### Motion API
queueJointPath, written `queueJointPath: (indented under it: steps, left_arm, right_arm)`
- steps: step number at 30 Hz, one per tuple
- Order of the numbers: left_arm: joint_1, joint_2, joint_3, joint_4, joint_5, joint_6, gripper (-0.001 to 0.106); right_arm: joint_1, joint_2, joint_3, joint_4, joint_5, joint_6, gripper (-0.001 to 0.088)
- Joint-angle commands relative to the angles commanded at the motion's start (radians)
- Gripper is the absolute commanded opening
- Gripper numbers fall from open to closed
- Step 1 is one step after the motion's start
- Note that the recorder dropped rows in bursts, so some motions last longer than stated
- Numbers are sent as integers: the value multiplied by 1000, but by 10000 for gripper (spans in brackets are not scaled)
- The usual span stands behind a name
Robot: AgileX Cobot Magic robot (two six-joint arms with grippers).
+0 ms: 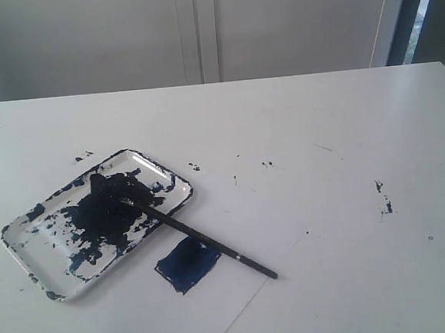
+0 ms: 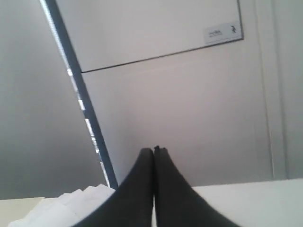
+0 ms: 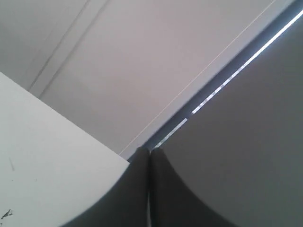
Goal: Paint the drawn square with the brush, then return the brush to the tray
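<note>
Since the square (image 1: 188,264) looks filled with dark blue and the brush (image 1: 201,237) lies with its bristle end in the tray (image 1: 45,258), I judge the job nearly finished. Neither arm shows over the bench (image 1: 318,113) in the exterior view. Both wrist views look out at walls. The left fingers (image 2: 137,189) are clenched on nothing, and the right fingers (image 3: 137,189) the same.

The brush is only half home, though. Its tip and ferrule rest on the smeared paint inside the tray. The handle runs out over the rim, passes along one edge of the square and ends on the paper (image 1: 234,212) (whether it touches the blue there or hangs just above it, I cannot tell). The tray sits on the left part of the bench, with the square just beside it.

If this counts as returned, the good move is to keep both arms well clear and disturb nothing. If a tidier finish is wanted, I would take the handle near its free end and lift before sliding, so it drags no blue past the outline. Then I would lay the whole brush along the tray's length, letting go only once it rests flat.
</note>
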Motion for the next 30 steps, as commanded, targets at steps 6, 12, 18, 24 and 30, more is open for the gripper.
queueJointPath:
  steps: [6,12,18,24,30]
  left_arm:
    - [0,-143,0,14,-101,0,0]
    - [0,-195,0,82,-230,0,0]
    - [0,-246,25,29,-230,0,0]
    - [-48,-314,165,0,-193,0,0]
    - [-112,-326,361,0,-43,0,0]
  right_arm:
    - [0,-80,60,169,90,-126,0]
    - [0,-131,150,322,78,-140,0]
    - [0,-137,259,402,72,-119,0]
    - [0,-137,405,451,-32,-119,0]
    - [0,-137,598,449,-195,-121,0]
